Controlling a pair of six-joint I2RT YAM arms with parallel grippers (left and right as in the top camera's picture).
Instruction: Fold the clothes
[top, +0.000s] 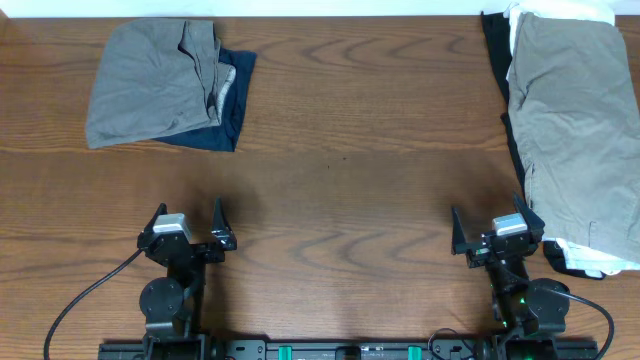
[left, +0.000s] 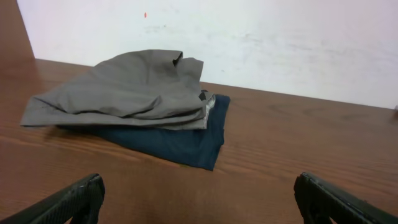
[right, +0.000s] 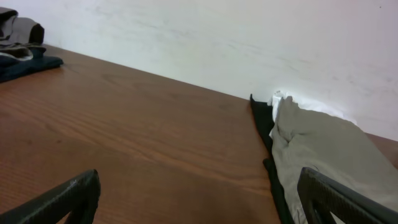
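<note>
While both spread, left hand (top: 189, 208) far from clothes (top: 160, 85), right hand (top: 487, 210) beside shorts (top: 575, 110)

The worktop (top: 340, 200) is smooth wood grain with a faint sheen. The grey garment (top: 150, 85) at its far left corner and the khaki shorts (top: 575, 130) along its right edge are matt, creased cloth.

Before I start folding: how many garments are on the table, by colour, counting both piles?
grey garment, top of the left pile: 1
navy garment, under the grey one: 1
khaki shorts, top of the right pile: 1
black piece, under the shorts: 1
white piece, under the shorts: 1 showing, possibly more hidden
Total: 5 visible
</note>
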